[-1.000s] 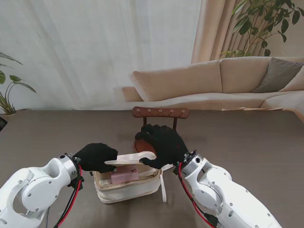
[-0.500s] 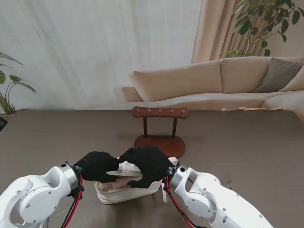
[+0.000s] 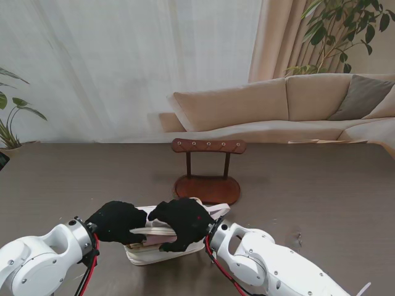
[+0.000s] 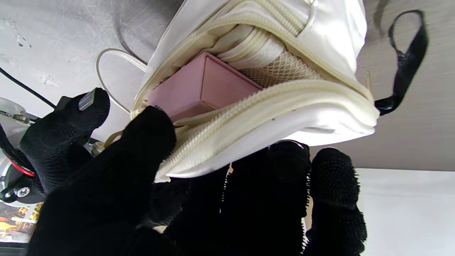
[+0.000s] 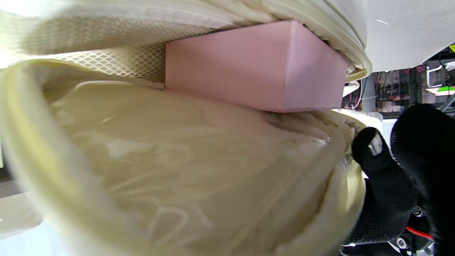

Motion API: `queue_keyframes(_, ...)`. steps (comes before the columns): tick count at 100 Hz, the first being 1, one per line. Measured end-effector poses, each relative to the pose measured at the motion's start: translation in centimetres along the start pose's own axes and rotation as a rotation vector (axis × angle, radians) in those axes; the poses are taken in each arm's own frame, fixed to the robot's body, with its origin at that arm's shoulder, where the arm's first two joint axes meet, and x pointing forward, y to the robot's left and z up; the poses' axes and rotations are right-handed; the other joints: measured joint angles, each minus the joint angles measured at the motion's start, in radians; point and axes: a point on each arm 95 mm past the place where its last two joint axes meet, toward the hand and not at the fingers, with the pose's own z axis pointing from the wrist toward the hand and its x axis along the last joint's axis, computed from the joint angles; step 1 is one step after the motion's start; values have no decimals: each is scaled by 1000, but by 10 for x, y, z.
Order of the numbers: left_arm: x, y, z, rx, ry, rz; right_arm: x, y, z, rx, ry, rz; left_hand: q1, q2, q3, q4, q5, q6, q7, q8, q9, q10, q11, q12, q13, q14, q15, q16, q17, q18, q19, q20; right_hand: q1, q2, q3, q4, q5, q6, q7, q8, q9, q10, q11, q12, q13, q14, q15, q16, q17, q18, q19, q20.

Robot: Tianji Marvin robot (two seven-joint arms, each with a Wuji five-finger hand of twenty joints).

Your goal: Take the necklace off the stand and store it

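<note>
A cream pouch point(image 3: 162, 250) holds a pink box point(image 4: 199, 89); the necklace cannot be seen. The left hand point(image 3: 116, 221) pinches its lid point(image 4: 270, 121); the right hand point(image 3: 182, 222) presses on top, grip unclear. The wooden stand point(image 3: 208, 166) lies beyond.

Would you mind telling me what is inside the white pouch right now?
A pink box sits inside the white pouch, against mesh lining. No necklace is visible; the wrist views show the pouch's mesh and lining beside the box.
</note>
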Motion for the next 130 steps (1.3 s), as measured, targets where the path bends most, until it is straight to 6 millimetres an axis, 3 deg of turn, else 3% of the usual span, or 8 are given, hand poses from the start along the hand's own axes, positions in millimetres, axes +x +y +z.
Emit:
queue_keyframes(26,-1,-4,-17,29,-30,-1,5,-8,3,-17,8,-30,-28,3,1,0,-6,-20,-23,11,0,-3,-10,-14,-5,0,-32,-2,-15,-8,-13,0,11,-22,3,0,1,0,18,0,2,0,17,0,-14,15,27,0,-1,29,2,2)
queue_keyframes(58,-6,-4,-32,78,-79,-13,1,-12,9,-54,-25,-92,-40,33,8,0,8,-35,-14,48,1,-11,-10,-23,-5,0,-40,-2,-16,-8,-13,0,139,-42,193,8,68,-19,79,0,104,-2,51,0,81,-2,53,-8,16,23,36,2)
queue_keyframes(93,-17,-6,-50,146,-165,-16,2,-12,9,-90,-14,-96,-37,80,5,0,10,-35,-22,56,1,-12,-11,-24,-5,2,-42,-2,-17,-9,-13,0,199,-48,236,8,160,-83,101,-9,214,-37,39,-1,155,-8,64,-8,18,16,93,-23)
queue_keyframes(96,-19,-6,-52,161,-181,-21,2,-12,9,-92,-10,-95,-37,97,5,20,11,-35,-24,57,-11,-11,-13,-24,-5,5,-42,-2,-17,-9,-13,0,200,-48,236,8,165,-84,101,-9,216,-38,37,-1,155,-8,64,-6,18,16,93,-23)
queue_keyframes(102,-23,-6,-56,197,-219,-30,2,-13,8,-96,0,-90,-38,112,4,23,11,-36,-76,55,-16,-6,-17,-25,-7,9,-42,-2,-17,-9,-13,9,200,-48,236,8,169,-87,101,-9,225,-38,35,-1,156,-8,64,-2,18,16,93,-24)
queue_keyframes(103,-23,-6,-56,202,-225,-32,2,-13,8,-96,2,-89,-38,117,4,39,8,-36,-89,52,-22,-5,-18,-25,-7,9,-42,-2,-23,-9,-13,9,200,-48,236,8,169,-89,101,-9,225,-38,35,-1,156,-7,64,-2,18,16,93,-24)
queue_keyframes(114,-34,-1,-60,215,-284,-106,2,-12,6,-90,38,-64,-80,132,8,82,7,-17,-285,2,-53,22,-50,-37,-32,30,-57,-2,-52,-9,-25,23,146,-95,234,8,147,-119,89,-15,221,-38,35,-2,154,16,53,-2,18,16,94,-29)
queue_keyframes(130,-54,13,-63,164,-341,-147,0,-9,2,-49,57,-54,-79,132,11,83,2,-16,-489,-84,-118,35,-81,-56,-107,37,-130,-13,-110,-12,-51,35,38,-103,191,7,72,-134,40,-43,132,-38,6,-4,88,23,23,1,2,16,91,-49)
